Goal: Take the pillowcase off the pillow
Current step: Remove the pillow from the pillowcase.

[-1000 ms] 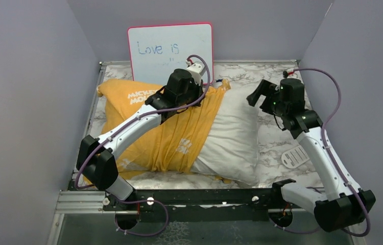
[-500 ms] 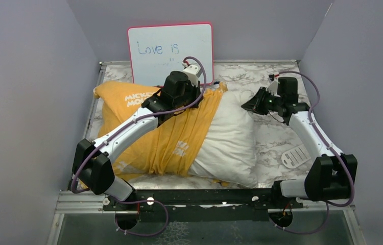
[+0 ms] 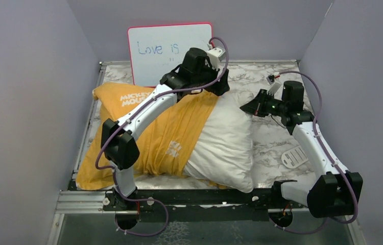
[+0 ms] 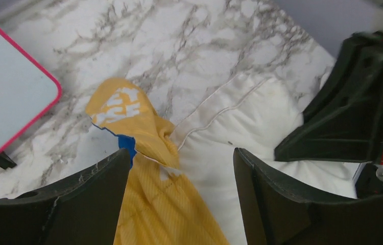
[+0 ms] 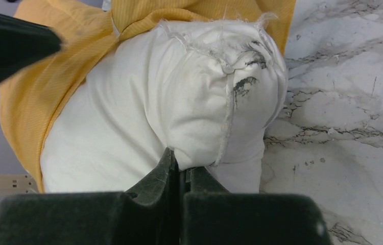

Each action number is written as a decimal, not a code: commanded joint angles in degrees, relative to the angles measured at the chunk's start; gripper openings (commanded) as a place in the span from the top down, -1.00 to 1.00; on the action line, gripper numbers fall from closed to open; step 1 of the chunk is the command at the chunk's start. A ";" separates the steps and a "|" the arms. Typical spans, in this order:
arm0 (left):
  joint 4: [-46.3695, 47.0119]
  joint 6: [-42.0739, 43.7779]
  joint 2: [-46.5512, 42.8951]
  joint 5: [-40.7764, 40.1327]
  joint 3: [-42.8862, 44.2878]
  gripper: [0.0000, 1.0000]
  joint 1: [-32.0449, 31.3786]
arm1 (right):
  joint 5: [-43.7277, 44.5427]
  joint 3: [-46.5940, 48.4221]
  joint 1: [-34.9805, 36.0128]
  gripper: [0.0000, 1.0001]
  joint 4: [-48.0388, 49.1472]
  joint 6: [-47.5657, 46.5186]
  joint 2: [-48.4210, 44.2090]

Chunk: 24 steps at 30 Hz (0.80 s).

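The white pillow [image 3: 228, 140] lies across the table, its left half still inside the yellow-orange pillowcase [image 3: 148, 127] with white lettering. My left gripper [image 3: 222, 88] hovers open over the case's bunched far edge [image 4: 143, 127], where a blue strip shows, and nothing sits between its fingers [image 4: 85, 204]. My right gripper [image 3: 245, 107] is shut on the pillow's bare far-right corner; in the right wrist view the jaws [image 5: 182, 164] pinch white fabric of the pillow [image 5: 179, 92]. The pillowcase [image 5: 41, 92] shows behind it.
A pink-framed whiteboard [image 3: 170, 48] leans on the back wall, close behind the left gripper. A small white slotted disc [image 3: 295, 155] lies on the marble table [image 3: 276, 71] at the right. Grey walls close in both sides.
The left gripper let go of the pillowcase, opened and moved back and right. The right gripper came down to the pillow's corner and shut on it. The case slid left.
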 commanded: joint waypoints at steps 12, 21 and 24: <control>-10.00 1.67 3.96 2.69 -2.83 0.88 2.21 | 17.84 1.47 0.63 0.99 -0.32 0.36 -5.31; -9.66 2.49 -9.50 -10.57 -12.06 1.00 12.56 | 28.46 4.12 -2.62 0.99 -4.44 4.53 -2.92; -9.58 3.33 -11.35 -6.47 -14.54 0.97 15.76 | 25.20 4.37 -2.78 0.99 -2.79 4.35 -3.36</control>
